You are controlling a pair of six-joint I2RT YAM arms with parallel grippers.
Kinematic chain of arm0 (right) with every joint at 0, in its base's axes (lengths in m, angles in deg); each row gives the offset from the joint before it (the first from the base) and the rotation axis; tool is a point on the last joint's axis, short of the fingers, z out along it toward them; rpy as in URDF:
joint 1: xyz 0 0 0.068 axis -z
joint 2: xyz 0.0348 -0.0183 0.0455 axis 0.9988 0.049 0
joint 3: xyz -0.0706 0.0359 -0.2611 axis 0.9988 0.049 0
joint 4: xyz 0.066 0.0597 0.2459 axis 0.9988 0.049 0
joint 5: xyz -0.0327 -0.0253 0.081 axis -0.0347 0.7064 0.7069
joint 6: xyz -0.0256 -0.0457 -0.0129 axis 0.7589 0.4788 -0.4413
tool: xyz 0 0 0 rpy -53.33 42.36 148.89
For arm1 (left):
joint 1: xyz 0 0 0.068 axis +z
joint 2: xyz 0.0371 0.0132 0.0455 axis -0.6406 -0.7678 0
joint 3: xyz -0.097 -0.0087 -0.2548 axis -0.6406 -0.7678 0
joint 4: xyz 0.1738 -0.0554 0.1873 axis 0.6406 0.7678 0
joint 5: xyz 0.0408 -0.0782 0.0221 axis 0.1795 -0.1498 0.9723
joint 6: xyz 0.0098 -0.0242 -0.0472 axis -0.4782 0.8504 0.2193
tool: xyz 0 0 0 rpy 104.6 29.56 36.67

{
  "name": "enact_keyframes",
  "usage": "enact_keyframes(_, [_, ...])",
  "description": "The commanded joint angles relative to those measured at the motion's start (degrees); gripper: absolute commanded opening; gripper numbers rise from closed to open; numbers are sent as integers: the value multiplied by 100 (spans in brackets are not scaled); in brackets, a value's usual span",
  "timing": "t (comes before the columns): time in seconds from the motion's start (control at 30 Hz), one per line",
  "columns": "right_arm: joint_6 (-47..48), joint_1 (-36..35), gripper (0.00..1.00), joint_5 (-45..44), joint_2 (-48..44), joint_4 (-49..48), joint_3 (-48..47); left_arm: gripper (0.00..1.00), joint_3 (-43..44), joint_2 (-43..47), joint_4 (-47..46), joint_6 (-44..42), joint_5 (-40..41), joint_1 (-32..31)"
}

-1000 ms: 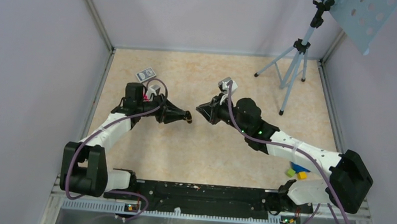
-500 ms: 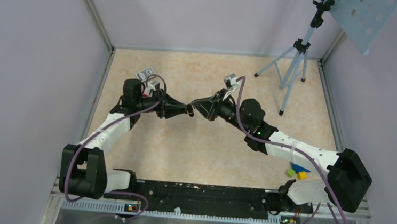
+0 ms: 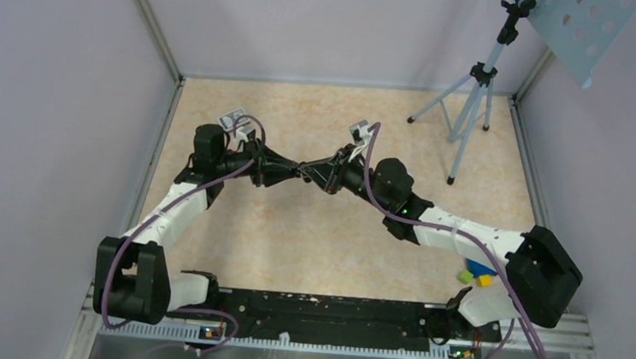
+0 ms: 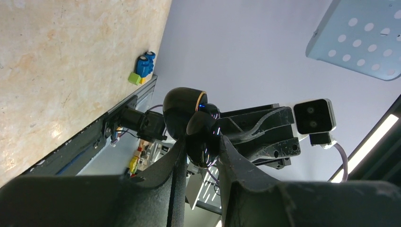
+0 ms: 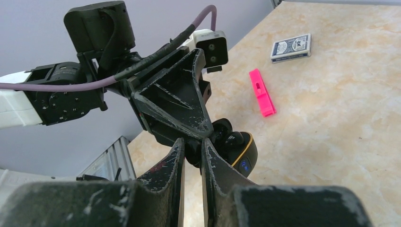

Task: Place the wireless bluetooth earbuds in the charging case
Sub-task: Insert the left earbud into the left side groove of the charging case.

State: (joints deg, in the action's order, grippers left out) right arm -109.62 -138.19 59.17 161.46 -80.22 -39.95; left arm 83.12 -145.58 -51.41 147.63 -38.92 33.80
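The charging case (image 5: 242, 152) is glossy black with a gold rim and a small blue light, and its lid stands open. My left gripper (image 4: 202, 142) is shut on it and holds it in the air above the table. In the top view the left gripper (image 3: 297, 171) and right gripper (image 3: 314, 171) meet tip to tip. My right gripper (image 5: 192, 150) is shut on a small black earbud (image 5: 193, 153) right at the case's opening. Another dark rounded earbud (image 5: 233, 138) seems to sit in the case. In the left wrist view an earbud shows at the case's opening.
A pink clip (image 5: 261, 92) and a deck of cards (image 5: 291, 48) lie on the beige table beyond the left arm. A tripod (image 3: 471, 106) stands at the back right. Coloured blocks (image 3: 477, 274) lie near the right arm's base.
Both arms have risen a little. The gap between the two grippers has closed, and their tips now meet at the case.
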Motion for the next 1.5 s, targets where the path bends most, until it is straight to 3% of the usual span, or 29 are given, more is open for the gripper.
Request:
enact_keyframes(0.0, [80,-52,3,-69,77,-381,-259,0,92,225,-396,143,-141,-7])
enact_keyframes(0.7, [153,-54,3,-268,258,-575,-246,0,19,296,-394,110,-91,-2])
enact_keyframes(1.47, [-58,-57,2,-329,-184,-547,481,0,-227,292,-851,281,-12,24])
